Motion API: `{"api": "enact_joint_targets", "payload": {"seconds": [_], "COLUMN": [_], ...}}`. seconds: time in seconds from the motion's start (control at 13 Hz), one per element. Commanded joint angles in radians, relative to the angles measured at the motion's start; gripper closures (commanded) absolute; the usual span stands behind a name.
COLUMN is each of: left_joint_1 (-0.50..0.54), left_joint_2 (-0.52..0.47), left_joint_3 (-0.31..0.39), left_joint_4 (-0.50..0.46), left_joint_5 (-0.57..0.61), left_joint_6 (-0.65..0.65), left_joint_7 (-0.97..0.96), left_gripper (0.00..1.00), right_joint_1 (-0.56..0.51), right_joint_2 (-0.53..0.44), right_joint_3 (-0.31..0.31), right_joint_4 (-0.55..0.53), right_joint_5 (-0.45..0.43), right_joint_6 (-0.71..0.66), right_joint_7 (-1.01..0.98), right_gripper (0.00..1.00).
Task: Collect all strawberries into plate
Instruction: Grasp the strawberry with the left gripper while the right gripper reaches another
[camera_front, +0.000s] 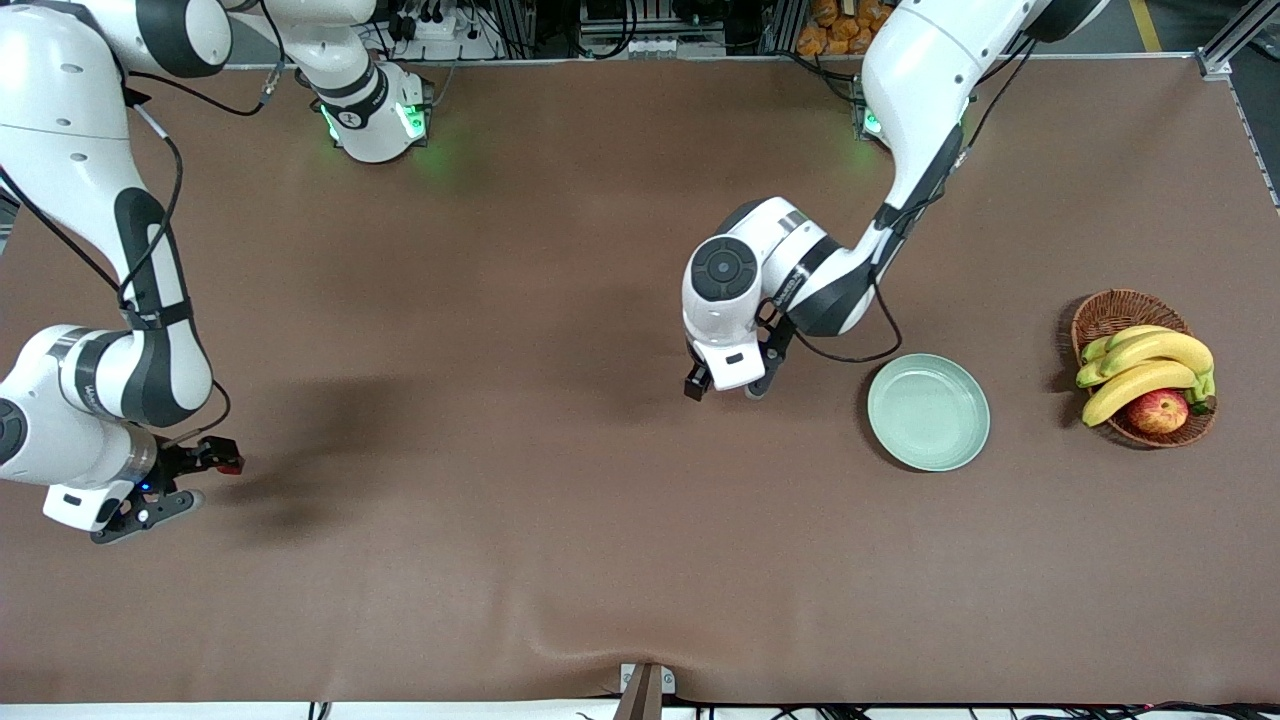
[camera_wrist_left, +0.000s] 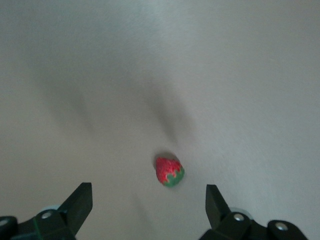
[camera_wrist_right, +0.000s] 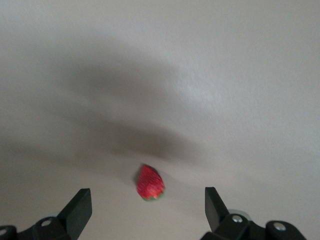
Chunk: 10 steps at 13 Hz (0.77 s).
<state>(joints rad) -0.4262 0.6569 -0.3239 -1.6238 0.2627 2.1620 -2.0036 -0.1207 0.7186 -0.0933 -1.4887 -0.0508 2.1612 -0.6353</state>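
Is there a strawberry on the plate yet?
No, the mint-green plate lies bare in the front view, and each wrist view shows a strawberry lying on the brown table between open fingers.

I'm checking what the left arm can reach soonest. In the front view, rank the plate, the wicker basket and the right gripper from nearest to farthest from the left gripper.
From the left gripper, open over mid-table:
1. Plate, beside it toward the left arm's end.
2. Wicker basket, past the plate at that end.
3. Right gripper, open at the right arm's end.
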Motion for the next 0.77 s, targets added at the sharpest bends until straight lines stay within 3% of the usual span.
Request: {"api": "enact_joint_targets", "payload": {"seconds": [0.0, 0.39, 0.54, 0.69], "left_joint_1": [-0.017, -0.02, -0.02, -0.02], "left_joint_2": [0.055, 0.108, 0.13, 0.144], "left_joint_3": [0.009, 0.011, 0.011, 0.011], "left_joint_4": [0.022, 0.031, 0.031, 0.031], "left_joint_5": [0.053, 0.061, 0.061, 0.062], "left_joint_6": [0.034, 0.065, 0.108, 0.136], "left_joint_7": [-0.171, -0.282, -0.305, -0.334], "left_gripper": [0.0, 0.02, 0.06, 0.18], "right_joint_1": [-0.043, -0.048, -0.043, -0.042], "right_joint_2": [-0.005, 0.021, 0.027, 0.03], "right_joint_3": [0.023, 0.024, 0.026, 0.032], "right_joint_4": [-0.051, -0.091, -0.091, -0.091], "right_joint_5": [-0.038, -0.034, -0.032, -0.031], "right_joint_6": [0.034, 0.12, 0.137, 0.152], "right_joint_7": [-0.056, -0.145, -0.175, -0.193], "right_gripper": [0.0, 0.0, 0.0, 0.0]}}
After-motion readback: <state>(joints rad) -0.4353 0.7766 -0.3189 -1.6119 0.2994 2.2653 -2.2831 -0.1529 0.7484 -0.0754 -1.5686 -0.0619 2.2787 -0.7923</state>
